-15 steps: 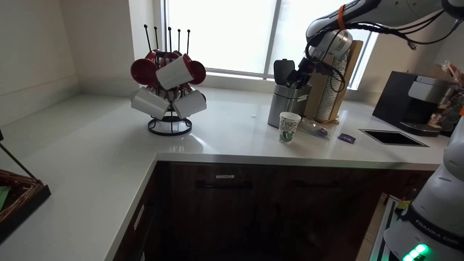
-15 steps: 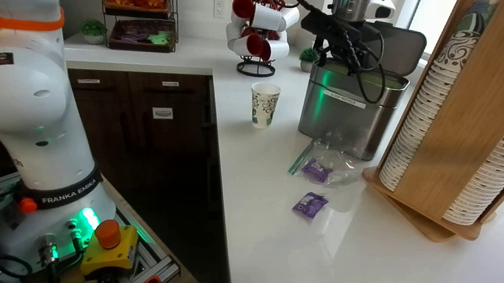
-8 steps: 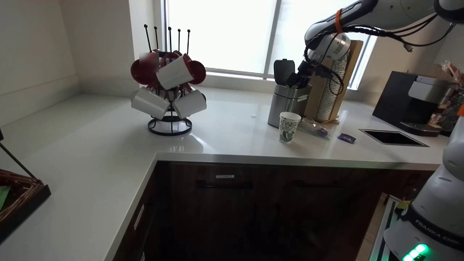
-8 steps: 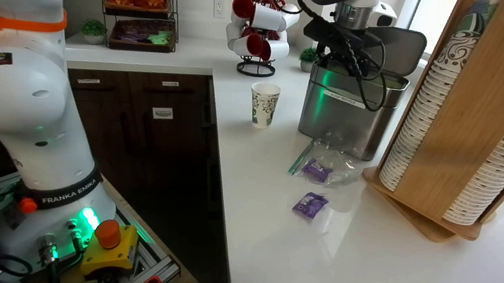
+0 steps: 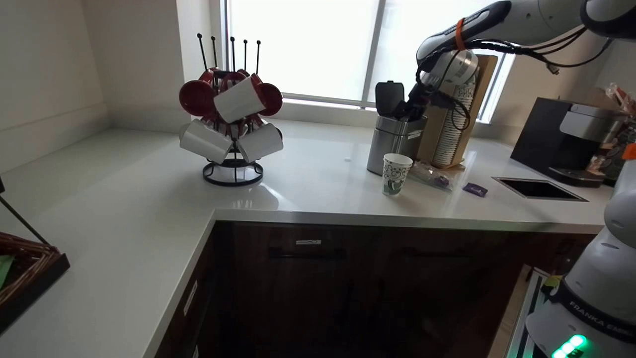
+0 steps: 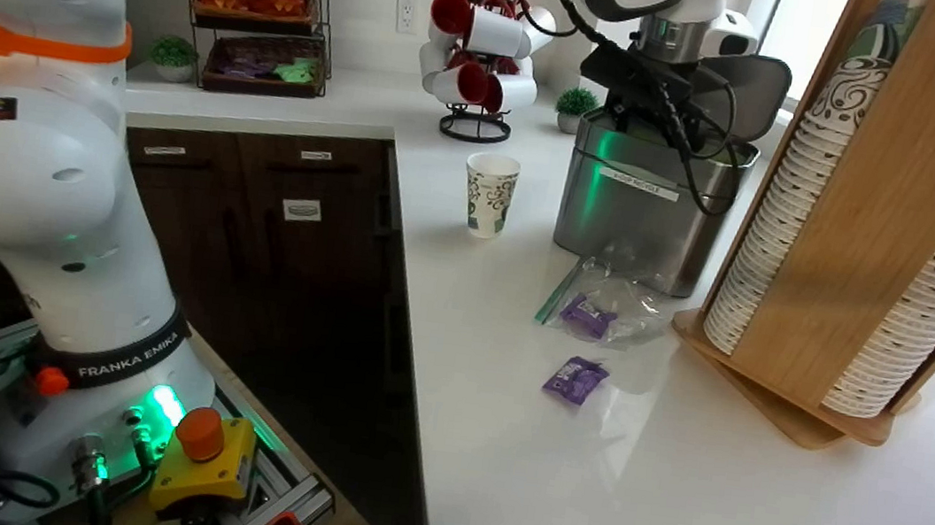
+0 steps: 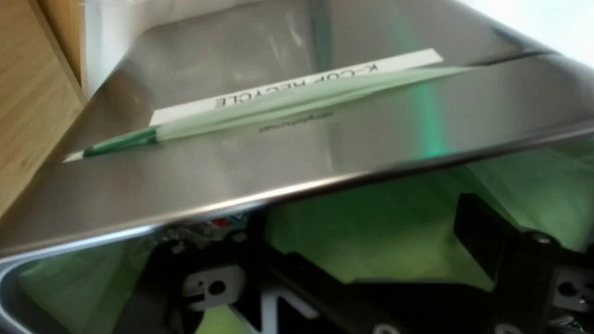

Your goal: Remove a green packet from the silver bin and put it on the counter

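Note:
The silver bin (image 5: 385,149) stands upright with its lid raised, and it shows in the exterior view (image 6: 633,220) and the wrist view (image 7: 232,171). A green liner (image 7: 394,232) covers its inside and pokes out below the front rim. My gripper (image 7: 366,227) is inside the bin's opening, with its fingers spread wide and nothing seen between them. In both exterior views the fingers are partly hidden by the bin's rim. The green packet is not seen; the bin's contents are mostly hidden. The pale counter (image 6: 489,452) runs around the bin.
A paper cup (image 6: 489,196) stands near the bin. A plastic bag (image 6: 631,309) with a purple packet and a loose purple packet (image 6: 576,380) lie in front. A wooden cup dispenser (image 6: 922,265) stands close beside the bin. A mug rack (image 5: 233,129) and snack rack (image 6: 264,64) are farther off.
My gripper has moved lower into the bin and shifted toward the cup dispenser side. The bin, cup and purple packets have not moved.

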Robot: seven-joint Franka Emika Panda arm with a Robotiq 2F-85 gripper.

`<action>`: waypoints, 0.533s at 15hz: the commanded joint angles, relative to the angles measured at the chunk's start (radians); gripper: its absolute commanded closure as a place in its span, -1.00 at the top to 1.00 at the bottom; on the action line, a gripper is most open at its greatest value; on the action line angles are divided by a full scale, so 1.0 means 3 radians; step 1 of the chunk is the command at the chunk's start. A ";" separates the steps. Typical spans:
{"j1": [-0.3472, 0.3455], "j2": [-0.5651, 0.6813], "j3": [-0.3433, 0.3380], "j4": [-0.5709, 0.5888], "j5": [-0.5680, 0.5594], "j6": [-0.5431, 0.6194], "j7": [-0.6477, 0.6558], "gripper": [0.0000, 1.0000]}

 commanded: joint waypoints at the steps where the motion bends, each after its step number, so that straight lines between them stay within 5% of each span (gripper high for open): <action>1: -0.0048 0.0189 0.0092 0.0168 0.0070 0.0067 -0.0062 1.00; 8: -0.0083 0.0393 0.0232 0.0387 0.0057 0.0024 -0.0067 1.00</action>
